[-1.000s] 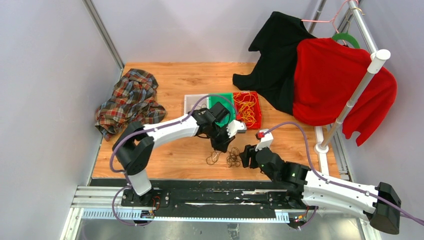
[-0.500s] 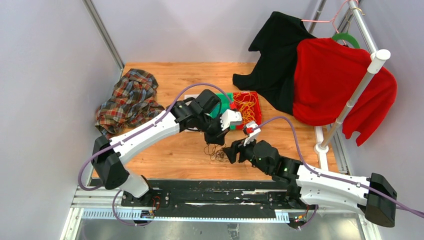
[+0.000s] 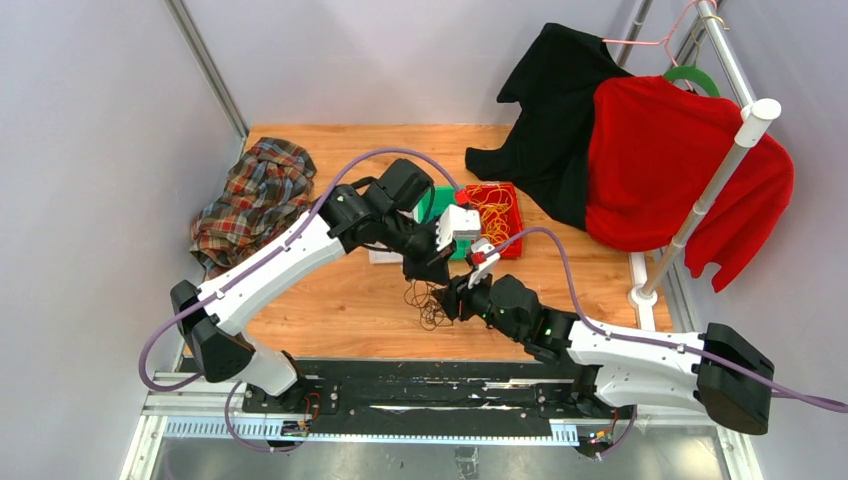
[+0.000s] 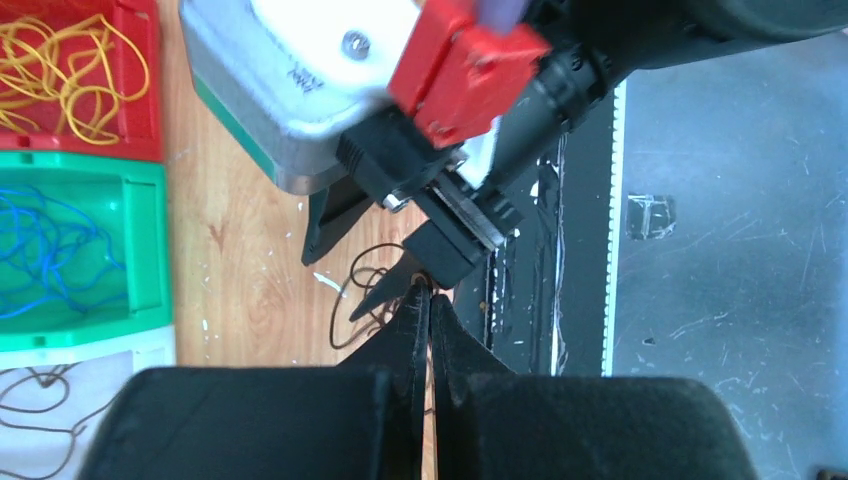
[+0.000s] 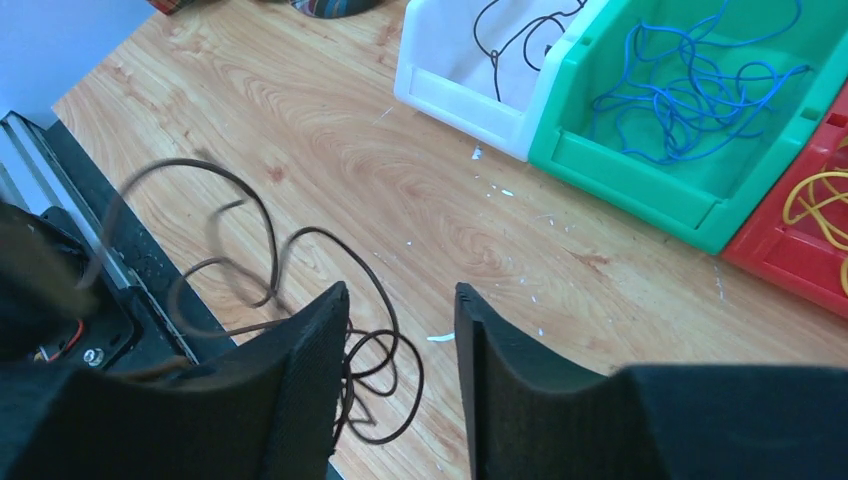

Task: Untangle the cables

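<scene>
**Worktop** [image 3: 330, 150]: flat board with an orange-brown wood grain and pale flecks. It carries the bins below.

**Sorting bins**: three open-topped rigid plastic boxes in a row, side walls touching, at the middle of the worktop.
- White bin [image 5: 460, 95]: holds a few dark cables [image 5: 510, 40].
- Green bin [image 5: 640, 180]: holds loose blue cables [image 5: 690, 100], already sorted.
- Red bin [image 5: 790, 265]: holds yellow cables [image 4: 70, 70], already sorted.

**Left hand** [image 4: 430, 300]: black, wedge-shaped fingers pressed together. A thin strand appears to be pinched between them, so it seems to be gripping the dark tangle from above.

**Right hand** [image 5: 400, 292]: black, blunt fingers standing apart and holding nothing. It sits low over the worktop, just beside the loops.

**Dark tangle** [image 3: 432, 308]: thin, springy wire in dark brown to black, forming several overlapping round loops.
- Position: hanging in the air from the left hand, above the wood, between the two hands and apart from the bins.
- One end is held up by the left hand.

**Progress (judged)**: well advanced.
- No yellow or blue wire shows outside its bin.
- Only dark wire is still out of the bins.
- Left to do: pull these last loops apart and put them in the white bin.
- How many separate wires the knot holds cannot be told.
</scene>
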You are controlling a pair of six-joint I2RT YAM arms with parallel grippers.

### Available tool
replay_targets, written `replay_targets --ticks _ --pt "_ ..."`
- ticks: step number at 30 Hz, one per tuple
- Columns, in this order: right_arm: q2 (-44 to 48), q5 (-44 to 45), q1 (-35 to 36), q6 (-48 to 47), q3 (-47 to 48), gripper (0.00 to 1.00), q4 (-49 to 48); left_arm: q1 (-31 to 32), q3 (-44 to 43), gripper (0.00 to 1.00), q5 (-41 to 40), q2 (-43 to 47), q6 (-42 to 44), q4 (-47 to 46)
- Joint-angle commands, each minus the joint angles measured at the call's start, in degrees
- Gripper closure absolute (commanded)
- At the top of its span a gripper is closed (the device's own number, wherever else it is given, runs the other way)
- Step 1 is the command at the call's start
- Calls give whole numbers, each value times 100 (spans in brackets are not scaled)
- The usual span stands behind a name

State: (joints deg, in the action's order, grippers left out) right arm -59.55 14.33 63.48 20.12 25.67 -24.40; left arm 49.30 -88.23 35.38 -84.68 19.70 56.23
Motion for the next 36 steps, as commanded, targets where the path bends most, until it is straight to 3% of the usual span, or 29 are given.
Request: replay_targets --ticks 1,8,19,26,30,32,36 --pt "-163 -44 -72 -78 173 61 -350 23 -571 99 367 132 298 588" --pt "-103 16 -72 270 -380 80 -433 -224 -1693 100 307 296 548 912" --pt "167 452 -68 807 -1331 81 -520 -703 -3445 100 -293 343 906 1135" --pt "841 872 2 577 -1323 82 120 -729 -3502 100 -588 385 932 1132" --pt "912 860 6 671 -1423 85 326 -729 -4078 100 -1059 259 995 1127" --pt "1096 835 74 508 -1310 80 537 -729 -4192 100 -1057 280 1067 1123" --pt "1862 855 258 -351 -462 49 993 -729 -3904 100 -885 450 1042 1121"
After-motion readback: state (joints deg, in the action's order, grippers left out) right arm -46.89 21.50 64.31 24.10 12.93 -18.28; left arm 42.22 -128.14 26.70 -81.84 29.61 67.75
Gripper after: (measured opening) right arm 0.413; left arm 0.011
